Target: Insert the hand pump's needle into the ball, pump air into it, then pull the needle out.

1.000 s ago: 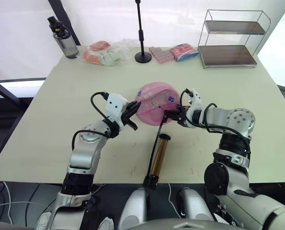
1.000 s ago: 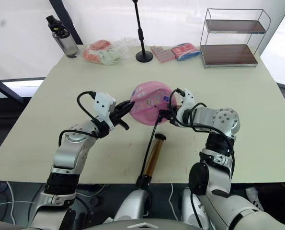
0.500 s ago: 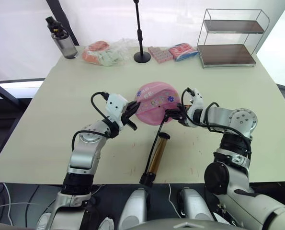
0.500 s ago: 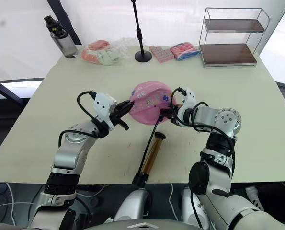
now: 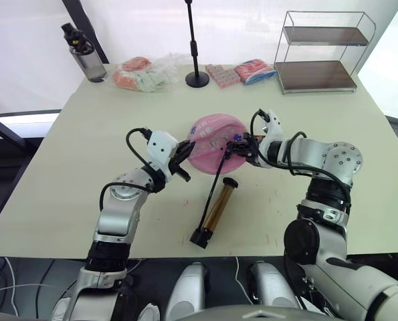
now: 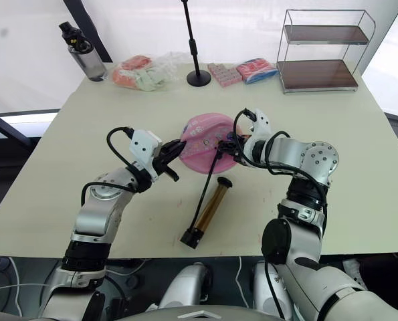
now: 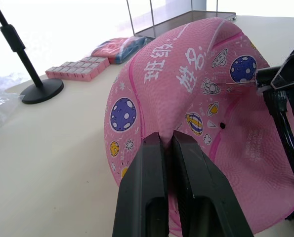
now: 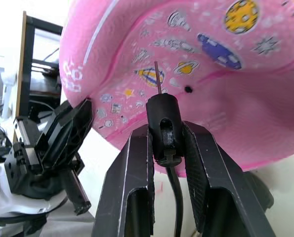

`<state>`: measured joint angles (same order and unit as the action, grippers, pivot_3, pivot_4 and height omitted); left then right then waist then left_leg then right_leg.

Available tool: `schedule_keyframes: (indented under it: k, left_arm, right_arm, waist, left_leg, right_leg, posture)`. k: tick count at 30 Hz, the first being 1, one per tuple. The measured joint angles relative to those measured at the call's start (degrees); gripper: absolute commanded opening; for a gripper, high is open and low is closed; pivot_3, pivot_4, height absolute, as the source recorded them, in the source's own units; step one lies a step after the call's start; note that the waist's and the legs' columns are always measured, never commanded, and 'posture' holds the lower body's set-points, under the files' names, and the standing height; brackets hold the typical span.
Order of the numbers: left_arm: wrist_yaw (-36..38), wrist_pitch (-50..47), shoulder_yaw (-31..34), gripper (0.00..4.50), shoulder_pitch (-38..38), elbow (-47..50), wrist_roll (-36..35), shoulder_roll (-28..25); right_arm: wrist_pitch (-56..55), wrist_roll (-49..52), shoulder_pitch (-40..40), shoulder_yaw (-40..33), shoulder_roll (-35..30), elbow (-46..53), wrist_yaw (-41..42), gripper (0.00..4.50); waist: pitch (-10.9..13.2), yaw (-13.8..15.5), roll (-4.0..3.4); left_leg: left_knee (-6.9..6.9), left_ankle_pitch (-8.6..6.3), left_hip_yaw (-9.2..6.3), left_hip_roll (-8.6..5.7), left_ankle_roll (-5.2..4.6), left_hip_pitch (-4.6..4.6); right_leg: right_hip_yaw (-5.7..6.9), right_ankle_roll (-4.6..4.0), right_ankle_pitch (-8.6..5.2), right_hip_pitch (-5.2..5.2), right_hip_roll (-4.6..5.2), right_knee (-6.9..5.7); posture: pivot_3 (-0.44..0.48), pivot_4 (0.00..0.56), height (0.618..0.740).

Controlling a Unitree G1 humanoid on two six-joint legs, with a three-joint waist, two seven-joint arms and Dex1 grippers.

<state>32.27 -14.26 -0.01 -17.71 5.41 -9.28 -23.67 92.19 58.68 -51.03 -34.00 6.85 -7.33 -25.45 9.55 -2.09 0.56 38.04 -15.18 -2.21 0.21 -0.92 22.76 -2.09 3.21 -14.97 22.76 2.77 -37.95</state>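
The pink ball (image 5: 214, 142), sagging and soft, lies mid-table. My left gripper (image 5: 184, 159) is shut on its left edge; the left wrist view has the two fingers (image 7: 147, 163) almost touching over the pink skin. My right gripper (image 5: 243, 148) is shut on the black fitting (image 8: 162, 123) of the needle (image 8: 157, 76). The pin's tip hovers just short of the ball, a little aside from the small dark valve hole (image 8: 188, 89). The black hose (image 5: 217, 180) runs down to the hand pump (image 5: 217, 204), whose gold barrel lies flat near the table's front.
Along the far edge stand a drink bottle (image 5: 85, 55), a plastic bag of pink and white items (image 5: 144, 72), a black stand pole (image 5: 196, 47), pink packets (image 5: 224, 75) and a two-tier wire shelf (image 5: 318, 53). The table's front edge is just below the pump's black end.
My right gripper has carried the needle up and left over the ball's face. The pump has been dragged farther onto the table, away from the front edge. The left gripper has stayed put.
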Motion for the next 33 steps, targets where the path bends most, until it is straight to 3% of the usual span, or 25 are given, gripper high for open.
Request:
schedule_keyframes:
  k: [12, 33]
  left_arm:
    - [0.08, 1.16, 0.01, 0.08, -0.01, -0.51, 0.12, 0.09]
    - [0.38, 3.64, -0.04, 0.08, 0.89, -1.04, 0.26, 0.05]
  right_arm:
    - [0.0, 4.59, -0.04, 3.71, -5.48, -8.7, -1.62, 0.33]
    - [0.01, 2.68, -2.03, 0.87, -4.62, -11.75, -3.21, 0.33]
  waist:
    - [0.0, 0.0, 0.0]
    - [0.0, 0.0, 0.0]
  left_leg:
    - [-0.05, 0.0, 0.05, 0.0, 0.0, 0.09]
    - [-0.12, 0.0, 0.07, 0.02, 0.0, 0.11]
  right_leg:
    - [-0.03, 0.0, 0.0, 0.12, 0.0, 0.01]
    - [-0.06, 0.0, 0.0, 0.15, 0.0, 0.04]
  posture:
    - [0.0, 0.15, 0.74]
    - [0.0, 0.15, 0.74]
